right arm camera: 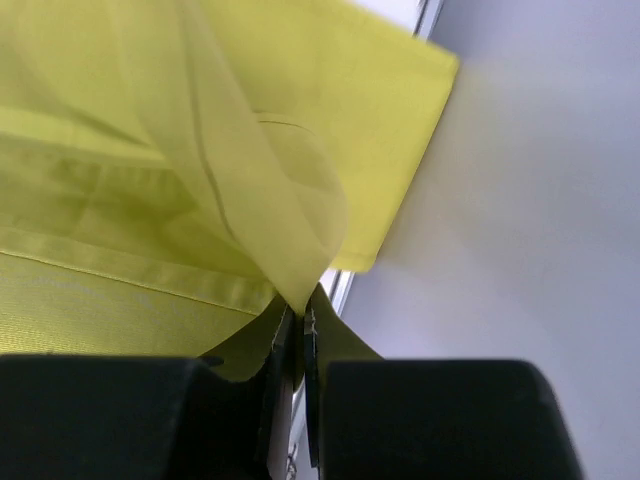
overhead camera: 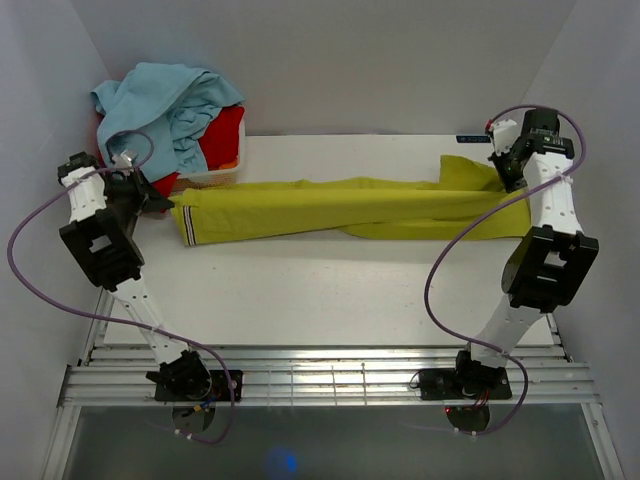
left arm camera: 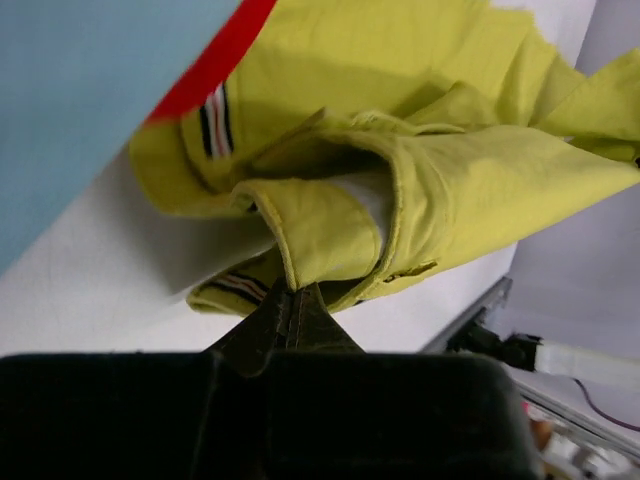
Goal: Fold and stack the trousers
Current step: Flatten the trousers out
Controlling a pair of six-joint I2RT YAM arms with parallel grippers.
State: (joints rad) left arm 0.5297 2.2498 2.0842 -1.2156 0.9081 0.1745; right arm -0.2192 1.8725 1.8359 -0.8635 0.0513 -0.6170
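White arms (overhead camera: pixel 137 296), purple cables (overhead camera: pixel 427 290), seemingly black fingers (left arm camera: pixel 262 330).

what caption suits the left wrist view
Left pincer shut on the leg-hem edge of the chartreuse trousers.

Bright, even overhead light, soft shadows; wrist views blurry up close, top sharp

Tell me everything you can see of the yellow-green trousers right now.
The trousers are plain yellow-green woven-looking cloth, stretched lengthwise across the white table, legs laid together and somewhat wrinkled. The leg end, with striped trim, is at the left, pinched by the left gripper; the right gripper pinches the waist end at the right.
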